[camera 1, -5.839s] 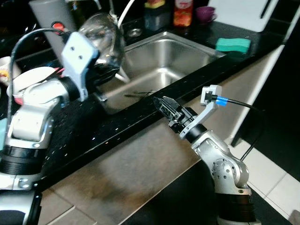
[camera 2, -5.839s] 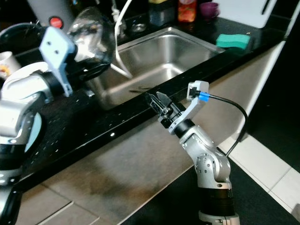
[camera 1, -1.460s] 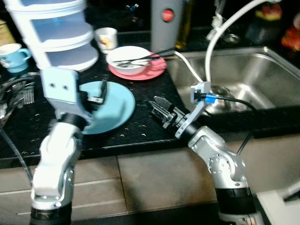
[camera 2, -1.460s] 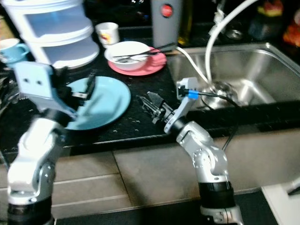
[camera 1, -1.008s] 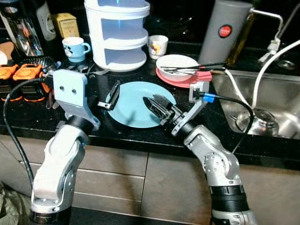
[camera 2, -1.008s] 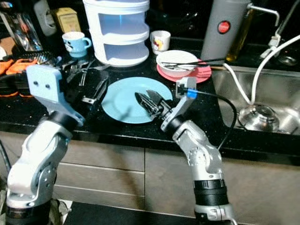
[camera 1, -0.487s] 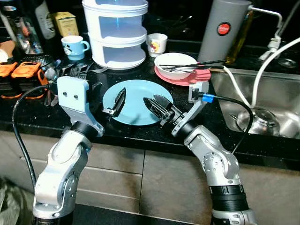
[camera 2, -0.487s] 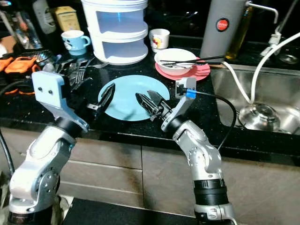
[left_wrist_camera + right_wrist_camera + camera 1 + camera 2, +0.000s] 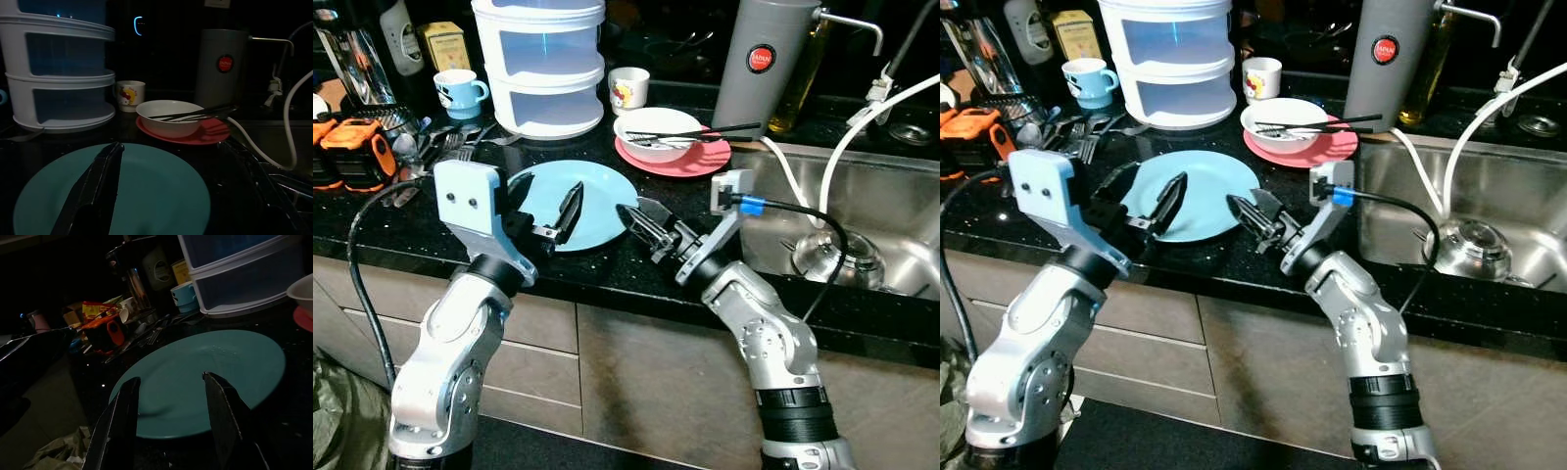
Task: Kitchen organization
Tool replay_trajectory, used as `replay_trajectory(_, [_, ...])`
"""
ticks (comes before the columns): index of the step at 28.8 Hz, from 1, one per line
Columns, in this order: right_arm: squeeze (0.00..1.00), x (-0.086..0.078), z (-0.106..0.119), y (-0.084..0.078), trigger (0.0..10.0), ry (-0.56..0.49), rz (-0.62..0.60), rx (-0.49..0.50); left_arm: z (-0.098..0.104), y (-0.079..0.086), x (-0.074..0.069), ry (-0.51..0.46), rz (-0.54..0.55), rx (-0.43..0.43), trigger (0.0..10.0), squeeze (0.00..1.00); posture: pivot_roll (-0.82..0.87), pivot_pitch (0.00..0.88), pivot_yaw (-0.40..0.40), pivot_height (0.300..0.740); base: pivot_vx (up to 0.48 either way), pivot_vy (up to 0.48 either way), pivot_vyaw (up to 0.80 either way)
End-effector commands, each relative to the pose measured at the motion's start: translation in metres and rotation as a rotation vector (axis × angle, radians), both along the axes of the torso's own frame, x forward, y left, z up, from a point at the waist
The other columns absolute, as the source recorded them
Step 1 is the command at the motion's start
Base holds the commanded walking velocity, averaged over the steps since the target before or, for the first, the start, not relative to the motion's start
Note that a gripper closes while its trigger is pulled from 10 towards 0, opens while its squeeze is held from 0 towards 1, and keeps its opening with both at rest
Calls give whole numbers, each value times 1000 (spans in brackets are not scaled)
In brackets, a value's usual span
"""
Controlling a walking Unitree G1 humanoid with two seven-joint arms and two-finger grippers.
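On the black table (image 9: 372,220), a teal plate (image 9: 597,201) is being flanked by both pincers, left pincer (image 9: 563,217) and right pincer (image 9: 641,227), each open with nothing gripped.

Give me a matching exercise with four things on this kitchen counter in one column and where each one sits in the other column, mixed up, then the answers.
Things:
1. blue plate
2. white bowl
3. blue mug
4. grey canister

Places:
A. beside the white stacked container, on its left
B. between the two grippers
C. next to the sink, at the back
D. on the pink plate

Pairs: 1-B, 2-D, 3-A, 4-C
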State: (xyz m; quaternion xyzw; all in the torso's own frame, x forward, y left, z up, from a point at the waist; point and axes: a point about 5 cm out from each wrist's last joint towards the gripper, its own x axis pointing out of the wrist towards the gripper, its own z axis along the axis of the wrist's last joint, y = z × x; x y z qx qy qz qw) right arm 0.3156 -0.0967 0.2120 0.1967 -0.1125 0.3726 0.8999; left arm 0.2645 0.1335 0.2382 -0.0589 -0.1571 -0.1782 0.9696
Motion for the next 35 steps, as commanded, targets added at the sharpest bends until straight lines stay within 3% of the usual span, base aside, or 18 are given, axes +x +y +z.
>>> replay_trajectory(1, [0, 0, 0, 1, 10000, -2, 8, -8, -1, 2, -3, 9, -2, -8, 10000, 0, 108, 0, -13, 740, 0, 0, 0])
replay_trajectory(10, [0, 0, -1, 3, 10000, 7, 28, -12, 3, 20, -8, 22, -9, -47, 10000, 0, 111, 0, -12, 740, 0, 0, 0])
replay_trajectory(15, [0, -1, -2, 4, 10000, 17, 46, -9, 7, 44, -11, 24, 107, -167, 10000, 0, 119, 0, -15, 740, 0, 0, 0])
replay_trajectory(18, [0, -1, -2, 4, 10000, 23, 49, -7, 5, 70, -14, 49, 217, -323, 10000, 0, 132, 0, -23, 740, 0, 0, 0])
replay_trajectory(23, [0, 0, -2, 7, 10000, 31, 58, -10, -16, 100, -12, 181, 302, -433, 10000, 0, 128, 0, -22, 740, 0, 0, 0])
replay_trajectory(26, [0, 0, -2, 7, 10000, 31, 58, -12, -24, 111, -7, 232, 322, -569, 10000, 0, 127, 0, -22, 740, 0, 0, 0])
replay_trajectory(32, [0, -1, -3, 10, 10000, 26, 53, -38, -22, 109, 16, 320, 135, -758, 10000, 0, 104, 0, -8, 740, 0, 0, 0])
replay_trajectory(35, [0, -1, -3, 10, 10000, 22, 47, -43, -24, 109, 22, 361, 119, -744, 10000, 0, 97, 0, -5, 740, 0, 0, 0])
